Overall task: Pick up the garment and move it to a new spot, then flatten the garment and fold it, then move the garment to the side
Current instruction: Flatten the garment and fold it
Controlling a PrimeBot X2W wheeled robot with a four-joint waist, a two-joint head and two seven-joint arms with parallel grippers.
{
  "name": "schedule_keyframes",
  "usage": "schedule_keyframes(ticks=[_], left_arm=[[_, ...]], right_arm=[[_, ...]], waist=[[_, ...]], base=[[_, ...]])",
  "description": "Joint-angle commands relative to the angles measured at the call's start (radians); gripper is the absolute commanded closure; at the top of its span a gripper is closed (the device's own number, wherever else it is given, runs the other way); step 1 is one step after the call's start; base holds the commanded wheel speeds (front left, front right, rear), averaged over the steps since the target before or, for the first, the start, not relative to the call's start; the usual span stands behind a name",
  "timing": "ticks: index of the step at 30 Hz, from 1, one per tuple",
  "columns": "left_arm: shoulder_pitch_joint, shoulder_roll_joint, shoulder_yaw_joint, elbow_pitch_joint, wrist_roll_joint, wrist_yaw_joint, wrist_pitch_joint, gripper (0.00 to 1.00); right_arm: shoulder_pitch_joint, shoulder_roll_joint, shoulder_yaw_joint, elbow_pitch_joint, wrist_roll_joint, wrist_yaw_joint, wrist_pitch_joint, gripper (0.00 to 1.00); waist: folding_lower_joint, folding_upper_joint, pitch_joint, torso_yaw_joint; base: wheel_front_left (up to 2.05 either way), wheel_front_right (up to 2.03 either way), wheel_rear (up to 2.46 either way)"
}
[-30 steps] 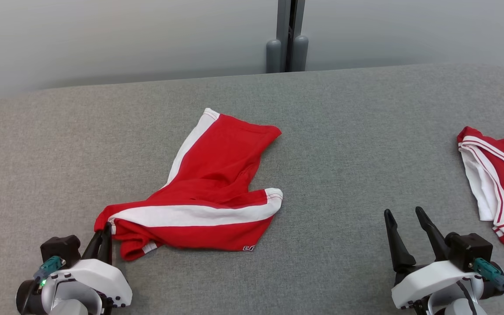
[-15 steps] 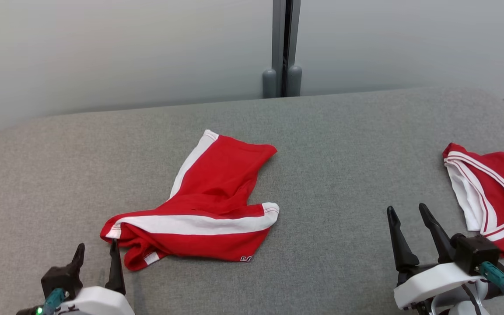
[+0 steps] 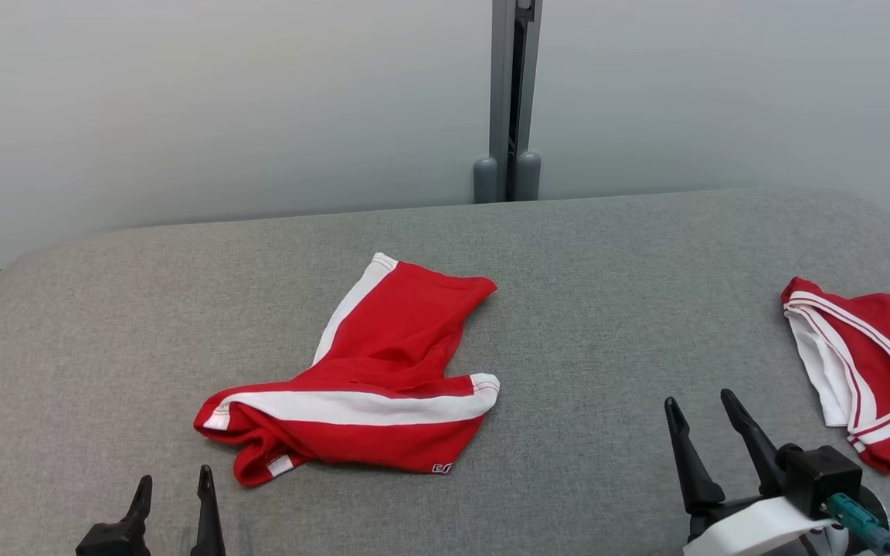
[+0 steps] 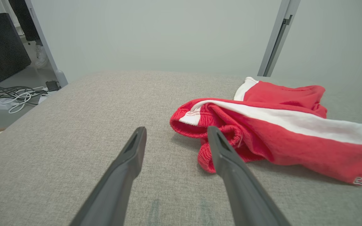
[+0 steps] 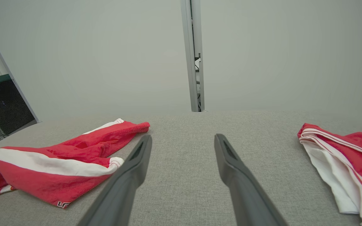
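Red, limp garment [image 3: 391,340] should sag when lifted; pinch its bunched near-left end. Left tool [image 3: 173,480] and right tool [image 3: 698,399] stand apart, empty.

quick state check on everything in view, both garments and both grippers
red shorts: crumpled, legs overlapping, lying free on the grey padded surface
red-and-white top: bunched up at the right edge, not held
left gripper: jaws open, empty, close to the shorts' waistband end
right gripper: jaws open, empty, over bare surface
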Motion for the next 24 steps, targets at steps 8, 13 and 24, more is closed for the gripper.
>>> schedule_keyframes(ticks=[8, 13, 24], left_arm=[[-0.051, 0.000, -0.028, 0.012, -0.042, -0.024, -0.004, 0.00], [-0.115, 0.000, -0.076, 0.016, -0.075, -0.023, -0.005, 0.00], [-0.201, 0.000, -0.147, 0.025, -0.109, -0.016, -0.005, 0.00]], right_arm=[[-0.022, -0.005, 0.049, 0.044, 0.013, 0.000, -0.004, 0.00], [-0.098, -0.005, 0.107, 0.109, 0.034, 0.000, -0.004, 0.00], [-0.314, -0.005, 0.235, 0.300, 0.117, 0.000, -0.002, 0.00]], waist=[[0.0000, 0.0000, 0.038, 0.020], [0.0000, 0.0000, 0.102, 0.049], [0.0000, 0.0000, 0.204, 0.114]], base=[[0.00, 0.00, 0.00], [0.00, 0.00, 0.00], [0.00, 0.00, 0.00]])
